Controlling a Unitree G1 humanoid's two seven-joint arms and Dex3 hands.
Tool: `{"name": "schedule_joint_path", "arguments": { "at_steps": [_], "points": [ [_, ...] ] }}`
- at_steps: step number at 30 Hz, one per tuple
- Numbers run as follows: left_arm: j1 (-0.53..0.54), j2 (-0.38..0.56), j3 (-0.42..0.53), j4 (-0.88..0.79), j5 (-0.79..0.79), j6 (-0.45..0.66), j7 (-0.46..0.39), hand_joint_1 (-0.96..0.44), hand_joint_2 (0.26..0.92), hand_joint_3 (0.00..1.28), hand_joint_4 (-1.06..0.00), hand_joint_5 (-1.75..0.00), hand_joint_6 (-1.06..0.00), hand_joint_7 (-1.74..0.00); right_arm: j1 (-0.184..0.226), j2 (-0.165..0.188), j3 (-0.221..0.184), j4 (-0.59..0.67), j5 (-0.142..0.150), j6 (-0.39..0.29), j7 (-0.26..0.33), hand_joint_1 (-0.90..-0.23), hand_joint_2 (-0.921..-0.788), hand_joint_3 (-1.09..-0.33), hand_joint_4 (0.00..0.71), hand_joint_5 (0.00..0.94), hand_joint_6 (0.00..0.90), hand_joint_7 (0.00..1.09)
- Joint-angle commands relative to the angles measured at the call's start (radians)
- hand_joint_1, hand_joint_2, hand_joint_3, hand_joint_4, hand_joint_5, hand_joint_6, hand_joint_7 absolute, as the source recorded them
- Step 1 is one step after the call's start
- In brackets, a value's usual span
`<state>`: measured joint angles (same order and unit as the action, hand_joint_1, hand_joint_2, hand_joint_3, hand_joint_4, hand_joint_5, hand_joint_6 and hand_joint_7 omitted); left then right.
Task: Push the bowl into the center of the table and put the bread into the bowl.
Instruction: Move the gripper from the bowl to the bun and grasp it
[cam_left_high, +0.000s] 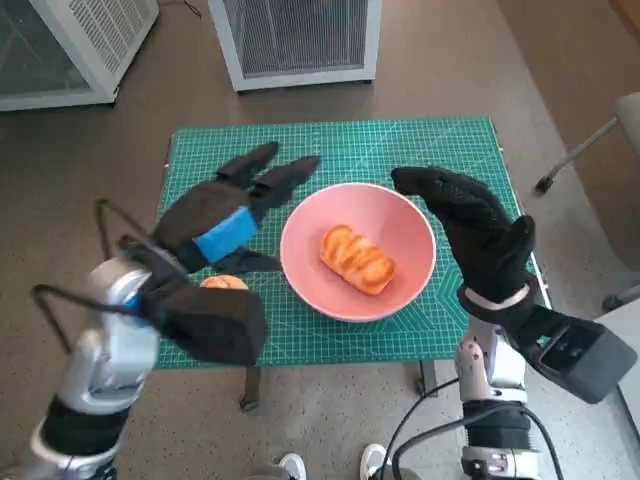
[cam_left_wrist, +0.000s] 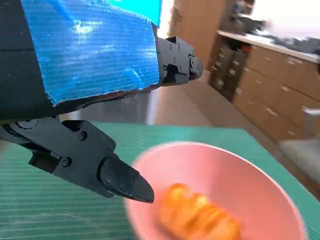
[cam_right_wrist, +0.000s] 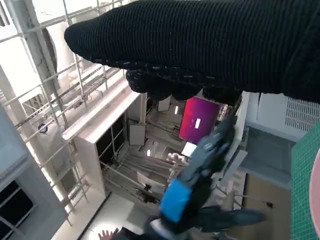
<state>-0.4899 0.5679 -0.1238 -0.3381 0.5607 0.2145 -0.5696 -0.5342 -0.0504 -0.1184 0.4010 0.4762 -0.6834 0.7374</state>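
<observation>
A pink bowl (cam_left_high: 400, 230) sits near the middle of the green mat (cam_left_high: 340, 145), and a golden bread roll (cam_left_high: 357, 258) lies inside it. The left wrist view shows the same bowl (cam_left_wrist: 260, 175) with the bread (cam_left_wrist: 200, 217) in it. My left hand (cam_left_high: 225, 220) hovers just left of the bowl, fingers spread, holding nothing. My right hand (cam_left_high: 475, 235) hangs over the bowl's right rim, fingers apart and empty. The right wrist view shows the glove (cam_right_wrist: 200, 45) from behind and my left hand (cam_right_wrist: 192, 192) across from it.
A small orange item (cam_left_high: 223, 283) lies on the mat under my left wrist. Two white grilled units (cam_left_high: 295, 40) stand on the floor beyond the table. A chair leg (cam_left_high: 580, 150) and feet (cam_left_high: 375, 460) are near the table's edges.
</observation>
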Motion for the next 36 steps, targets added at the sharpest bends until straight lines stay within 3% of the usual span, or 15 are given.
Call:
{"name": "schedule_joint_path", "arguments": {
  "at_steps": [1, 9, 16, 25, 36],
  "points": [
    [0.04, 0.045, 0.048, -0.103, -0.009, 0.079, -0.066, -0.26, 0.78, 0.0, -0.02, -0.01, -0.15, -0.09, 0.013, 0.006, -0.001, 0.013, -0.006, -0.002, 0.002, -0.549, -0.921, -0.666, 0.285, 0.018, -0.001, 0.71],
    [0.098, 0.106, 0.083, -0.206, 0.005, 0.189, -0.149, -0.2, 0.747, 0.0, -0.07, -0.02, -0.19, -0.09, 0.007, 0.01, 0.0, 0.021, -0.013, -0.01, 0.0, -0.558, -0.921, -0.668, 0.283, 0.019, -0.001, 0.71],
    [0.156, 0.136, 0.099, -0.226, 0.009, 0.232, -0.171, -0.19, 0.737, 0.0, -0.09, -0.01, -0.21, -0.05, 0.0, 0.013, 0.0, 0.033, -0.015, -0.018, 0.003, -0.559, -0.921, -0.67, 0.283, 0.02, -0.001, 0.71],
    [0.224, 0.136, 0.097, -0.159, 0.004, 0.218, -0.128, -0.18, 0.729, 0.0, -0.11, -0.01, -0.23, -0.03, -0.01, 0.016, 0.001, 0.047, -0.013, -0.024, 0.006, -0.568, -0.921, -0.673, 0.284, 0.024, -0.001, 0.71],
    [0.237, 0.123, 0.026, -0.018, 0.041, 0.197, -0.066, -0.18, 0.715, 0.0, -0.11, 0.0, -0.24, -0.01, -0.013, 0.015, 0.001, 0.047, -0.01, -0.022, 0.008, -0.577, -0.921, -0.673, 0.295, 0.034, -0.001, 0.71]
  ]
}}
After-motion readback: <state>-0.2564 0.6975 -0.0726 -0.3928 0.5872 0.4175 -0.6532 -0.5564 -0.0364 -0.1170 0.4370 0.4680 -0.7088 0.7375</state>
